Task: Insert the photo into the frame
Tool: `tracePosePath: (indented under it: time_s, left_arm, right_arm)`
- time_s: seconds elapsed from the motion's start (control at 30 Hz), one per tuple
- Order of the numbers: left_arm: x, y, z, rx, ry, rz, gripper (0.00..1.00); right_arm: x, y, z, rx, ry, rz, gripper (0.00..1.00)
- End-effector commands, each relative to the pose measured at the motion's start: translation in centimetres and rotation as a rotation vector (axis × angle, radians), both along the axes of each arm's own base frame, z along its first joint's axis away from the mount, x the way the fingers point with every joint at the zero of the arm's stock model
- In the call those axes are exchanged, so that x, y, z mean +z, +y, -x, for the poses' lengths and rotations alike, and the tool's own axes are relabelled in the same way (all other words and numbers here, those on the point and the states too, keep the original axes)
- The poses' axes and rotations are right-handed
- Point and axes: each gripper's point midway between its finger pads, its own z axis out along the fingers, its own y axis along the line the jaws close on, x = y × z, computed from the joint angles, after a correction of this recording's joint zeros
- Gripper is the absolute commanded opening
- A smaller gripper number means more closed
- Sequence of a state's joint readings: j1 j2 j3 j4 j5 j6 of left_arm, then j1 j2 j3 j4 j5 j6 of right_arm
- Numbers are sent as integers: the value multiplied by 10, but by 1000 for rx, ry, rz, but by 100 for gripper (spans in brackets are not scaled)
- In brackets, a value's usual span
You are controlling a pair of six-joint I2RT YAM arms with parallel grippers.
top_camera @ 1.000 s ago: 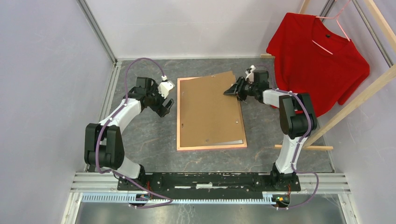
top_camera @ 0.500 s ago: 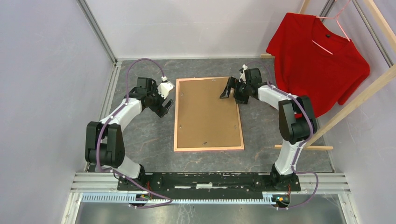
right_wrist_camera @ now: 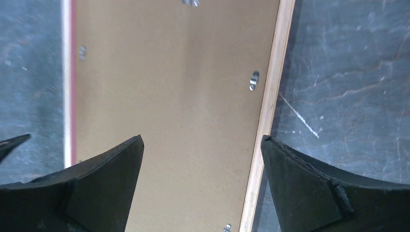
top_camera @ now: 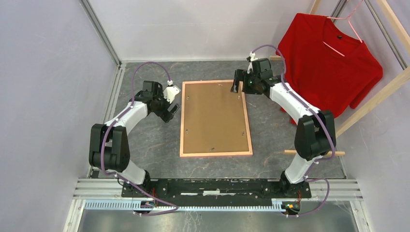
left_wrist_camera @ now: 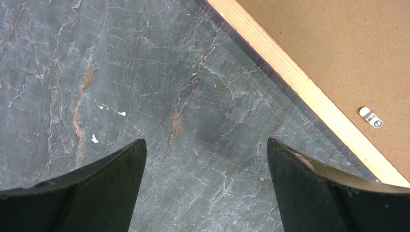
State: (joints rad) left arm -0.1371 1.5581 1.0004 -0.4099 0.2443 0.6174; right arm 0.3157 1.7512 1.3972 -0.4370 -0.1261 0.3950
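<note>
A red T-shirt [top_camera: 329, 58] is hanging from a light wooden clothes rack [top_camera: 372, 99] at the right of the dark marbled table [top_camera: 145, 82]. It is well apart from the large thin rectangular frame [top_camera: 215, 121], which is lying face down mid-table with its brown hardboard backing upward. The wrist and top views are showing its small metal tabs [left_wrist_camera: 371, 118]. The left gripper [top_camera: 170, 112] is hovering, spread wide, just beside the frame's left rim. The right gripper [top_camera: 238, 87], likewise spread and empty, is hanging over its far right corner.

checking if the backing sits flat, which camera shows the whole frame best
Top external: the frame lies back-up with all four edges in view. The left wrist view catches only a strip of its rim and one clip; the right wrist view shows part of the backing between two rims.
</note>
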Motion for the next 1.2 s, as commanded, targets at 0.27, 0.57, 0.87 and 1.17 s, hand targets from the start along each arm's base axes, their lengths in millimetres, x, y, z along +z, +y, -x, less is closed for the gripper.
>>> tracePosePath:
  time_s: [0.27,0.57,0.87,1.17]
  left_arm:
    - [2,-22,-1,-24,37,110,100]
    - [-4,-51,13,-34,167,279,99]
    - [-25,-62,15,-20,289,340,79]
    - [-31,-65,9,-19,314,351,60]
  right_arm:
    - [65,-2,2,-21,-306,-164,98]
    - [73,55,48,95,-335,-494,84]
    - [17,171,110,384,-314,-231,81]
    - [-32,233,133,591,-233,-322,53]
